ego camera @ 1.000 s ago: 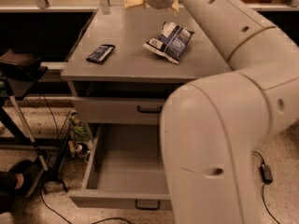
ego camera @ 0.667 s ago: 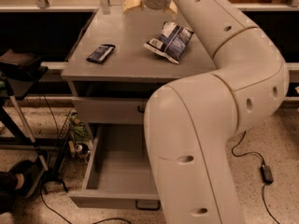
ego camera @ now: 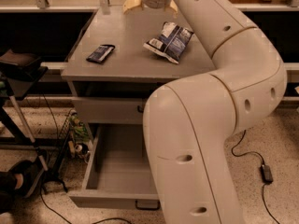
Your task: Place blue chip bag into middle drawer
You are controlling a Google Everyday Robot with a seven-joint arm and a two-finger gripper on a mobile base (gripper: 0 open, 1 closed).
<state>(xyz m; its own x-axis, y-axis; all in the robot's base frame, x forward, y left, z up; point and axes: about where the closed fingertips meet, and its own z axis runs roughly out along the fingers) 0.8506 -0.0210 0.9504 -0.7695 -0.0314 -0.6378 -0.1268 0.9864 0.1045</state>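
Note:
The blue chip bag point(ego camera: 169, 42) lies crinkled on the right part of the grey cabinet top point(ego camera: 126, 62). My gripper point(ego camera: 152, 3) hangs over the back edge of the cabinet top, behind and left of the bag, open and empty, with its pale yellow fingertips point(ego camera: 132, 3) spread. The middle drawer point(ego camera: 119, 169) is pulled out below, its grey tray bare, with a black handle point(ego camera: 147, 204) at the front. My arm's large white links point(ego camera: 210, 139) cover the drawer's right side.
A small flat dark-blue packet point(ego camera: 100, 53) lies on the left of the cabinet top. A closed drawer front point(ego camera: 105, 111) sits above the open one. A black stand point(ego camera: 21, 66) and cables are on the left, and a power adapter point(ego camera: 266, 173) lies on the floor at right.
My arm's elbow and lower links have swung toward the centre, covering more of the cabinet front and drawer. The gripper stays near the back of the top; the bag has not moved.

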